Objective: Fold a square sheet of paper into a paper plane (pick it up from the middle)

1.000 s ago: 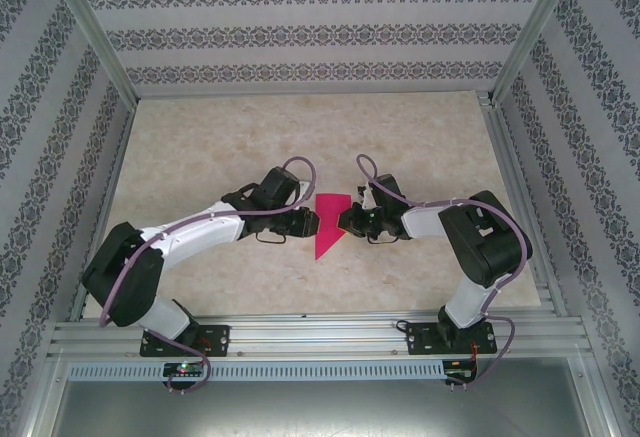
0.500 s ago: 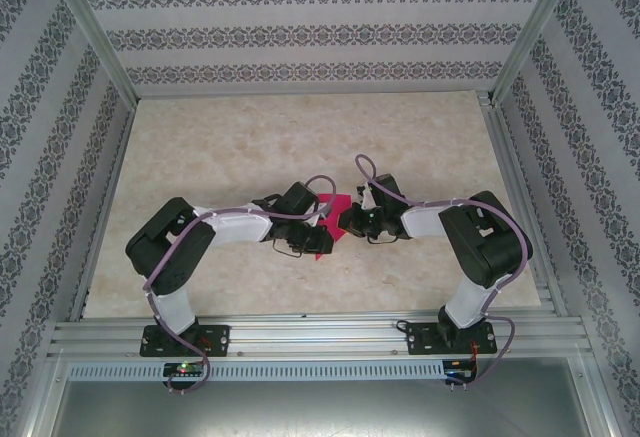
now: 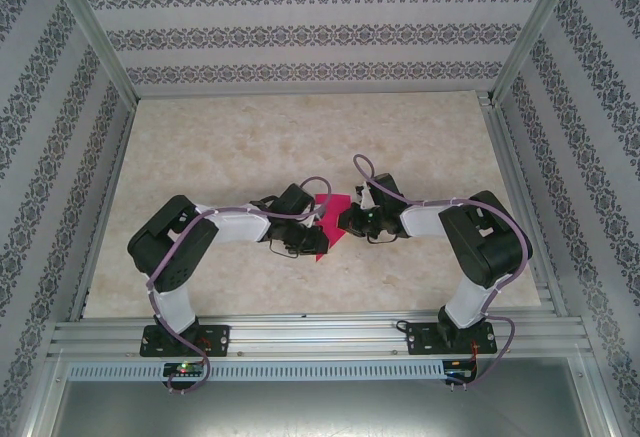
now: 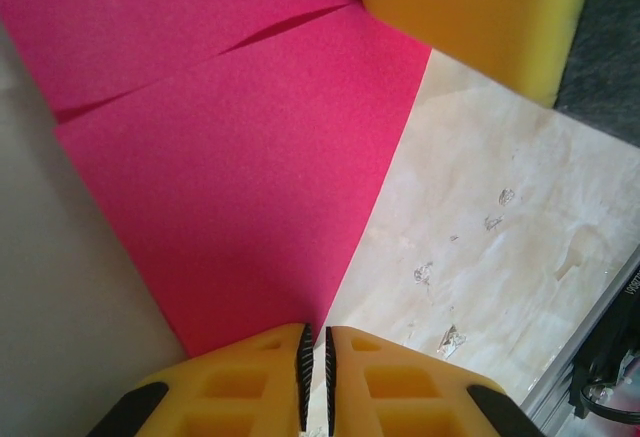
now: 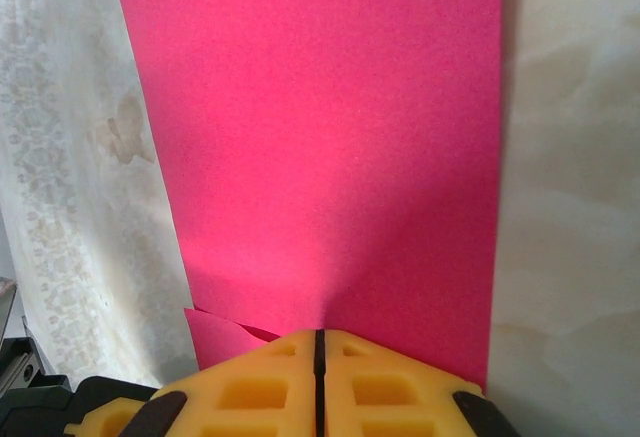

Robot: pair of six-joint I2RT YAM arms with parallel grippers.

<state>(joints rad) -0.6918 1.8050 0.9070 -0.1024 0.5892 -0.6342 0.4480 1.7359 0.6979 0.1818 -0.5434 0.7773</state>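
Beige marbled table [image 3: 200,147], boxed in by walls [image 3: 300,35] papered in grey patterned stripes, so nothing fancy. The square sheet of paper [image 3: 332,209] is found right in the middle of the table, sandwiched between the two grippers. The left gripper [image 3: 312,244] is closed down to a thin slit, and in its wrist view [image 4: 316,333] the narrow tip of the paper [image 4: 230,177] runs straight into that slit, but it's judged to be under the fingers, not pinched there. The right gripper [image 3: 346,221] is nearly shut, with the paper's edge [image 5: 330,137] disappearing between the pads, so it can be called a grip on the sheet. One of its yellow fingers [image 4: 470,17] is seen sitting on the far corner in the left wrist view. Progress-wise it's judged early-to-middle imo. At least one fold has been made, since a flap seam is seen across the pink in the left wrist view and a second layer peeks out under the top one in the right wrist view. The outline is no longer square, but no narrow dart with a centre crease can be made out. The nose folds, the centre fold and the wings are probably left to do. From above, the long axis is laid roughly far-to-near, with the wide end toward the back wall and the pointed end toward the arm bases, though parts are covered by the grippers.
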